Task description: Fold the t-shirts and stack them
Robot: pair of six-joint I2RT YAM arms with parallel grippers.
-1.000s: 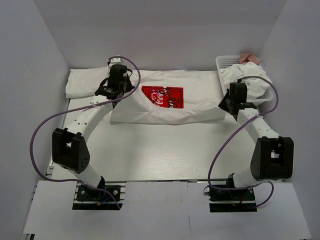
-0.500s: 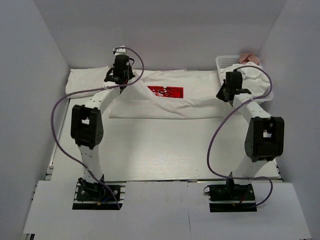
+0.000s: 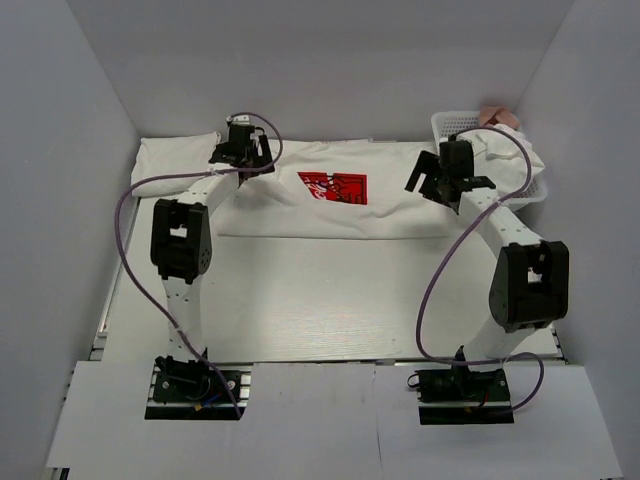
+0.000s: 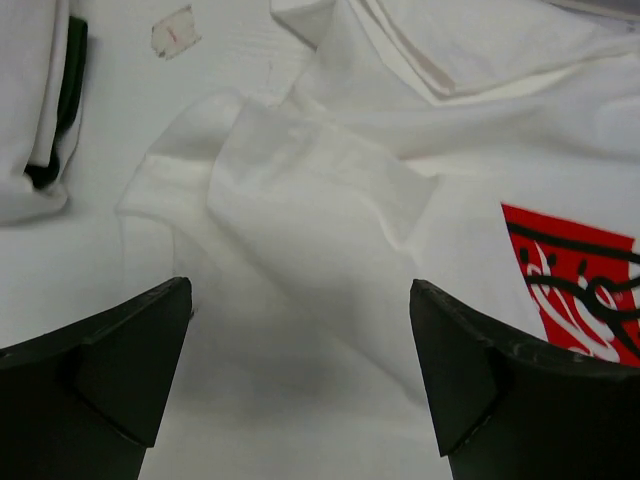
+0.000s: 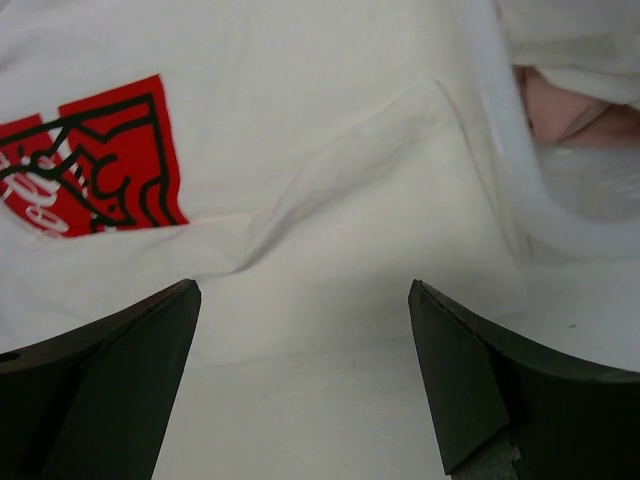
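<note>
Both arms have carried the printed t-shirt (image 3: 330, 208) hem back over itself and let go. The left gripper (image 4: 300, 375) and right gripper (image 5: 300, 375) gape empty above it at the far side of the table (image 3: 300, 300). It looks like limp, light cotton, so I'd pinch the folded corners.

Wide-spread pincer (image 5: 302, 325) over white t-shirt (image 5: 330, 130) with red print (image 5: 100, 165), basket rim (image 5: 508, 170) beside it

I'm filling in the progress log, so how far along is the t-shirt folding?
Done: a folded shirt lies far left. In hand: the printed shirt lies partly folded, left gripper and right gripper open above it. Left: finish it, stack it, then the shirts in the basket.
</note>
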